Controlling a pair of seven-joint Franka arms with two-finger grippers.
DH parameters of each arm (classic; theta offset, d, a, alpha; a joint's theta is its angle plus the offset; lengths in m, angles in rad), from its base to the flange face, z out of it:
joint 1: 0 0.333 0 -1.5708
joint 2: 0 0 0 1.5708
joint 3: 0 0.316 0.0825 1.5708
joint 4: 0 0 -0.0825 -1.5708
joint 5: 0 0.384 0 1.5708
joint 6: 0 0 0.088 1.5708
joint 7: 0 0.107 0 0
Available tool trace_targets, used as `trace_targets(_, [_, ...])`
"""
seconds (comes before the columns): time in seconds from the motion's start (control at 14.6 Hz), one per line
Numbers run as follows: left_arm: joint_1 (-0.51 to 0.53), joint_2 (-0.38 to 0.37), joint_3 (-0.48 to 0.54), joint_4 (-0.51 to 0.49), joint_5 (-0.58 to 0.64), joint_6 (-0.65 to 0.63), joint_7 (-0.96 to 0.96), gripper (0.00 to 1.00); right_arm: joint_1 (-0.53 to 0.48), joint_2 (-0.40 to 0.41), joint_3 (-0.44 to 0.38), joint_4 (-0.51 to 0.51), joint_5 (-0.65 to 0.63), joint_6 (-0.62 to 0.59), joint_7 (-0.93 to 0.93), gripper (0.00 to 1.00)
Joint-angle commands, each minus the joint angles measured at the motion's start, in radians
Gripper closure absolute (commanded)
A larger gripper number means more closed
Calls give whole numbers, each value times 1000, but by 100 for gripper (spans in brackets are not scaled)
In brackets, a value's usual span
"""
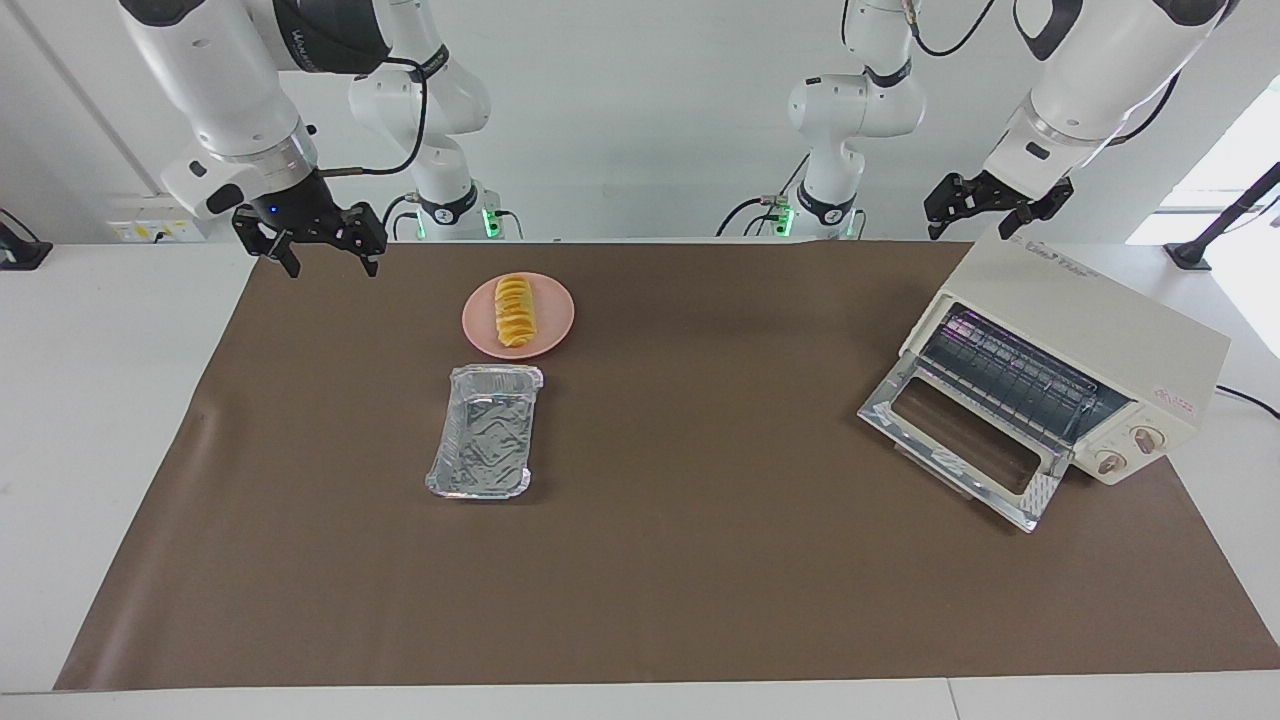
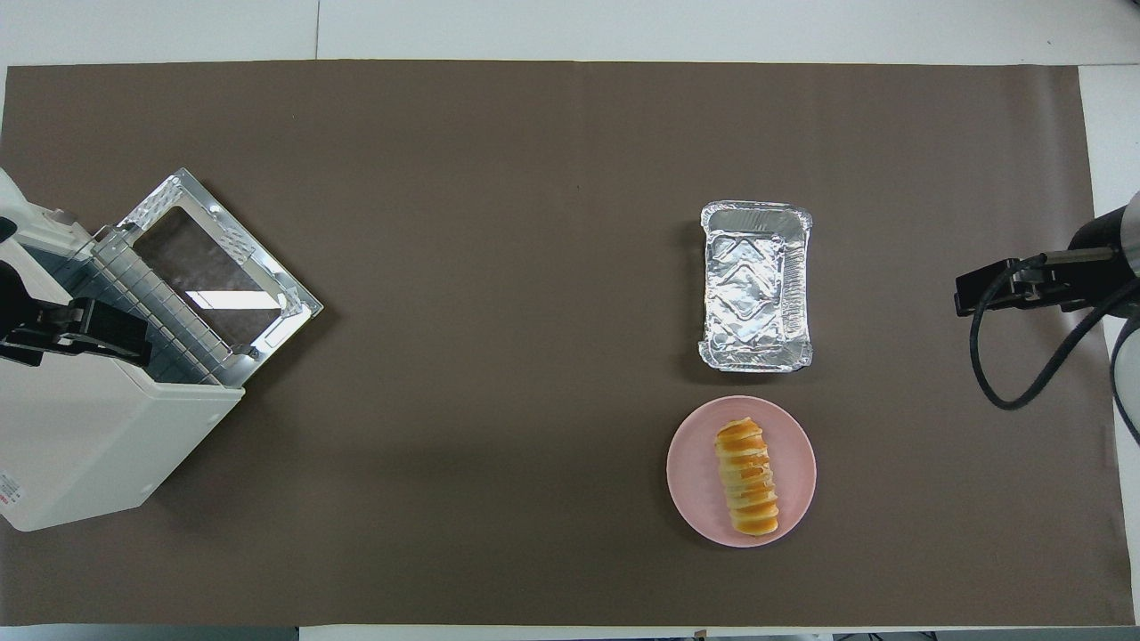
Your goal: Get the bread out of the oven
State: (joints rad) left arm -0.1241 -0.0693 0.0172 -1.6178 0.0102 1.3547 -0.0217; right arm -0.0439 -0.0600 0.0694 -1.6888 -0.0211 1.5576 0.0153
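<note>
The bread (image 1: 514,310) lies on a pink round plate (image 1: 478,328) toward the right arm's end of the table; it also shows in the overhead view (image 2: 746,476). The cream-white oven (image 1: 1085,310) stands at the left arm's end with its glass door (image 1: 960,442) dropped open. Its wire rack (image 1: 1010,375) is bare. My left gripper (image 1: 968,225) hangs open and empty over the oven's top edge. My right gripper (image 1: 328,262) hangs open and empty over the mat's right end, apart from the plate.
An empty crinkled foil tray (image 1: 482,430) lies beside the plate, farther from the robots. A brown mat (image 1: 700,560) covers the table. In the overhead view the open door (image 2: 223,267) juts out from the oven (image 2: 80,445).
</note>
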Motion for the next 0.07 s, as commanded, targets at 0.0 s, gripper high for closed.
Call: trace_targets(0.0, [11, -30, -6, -36, 7, 21, 6, 0, -17, 9, 7, 18, 7, -22, -14, 0])
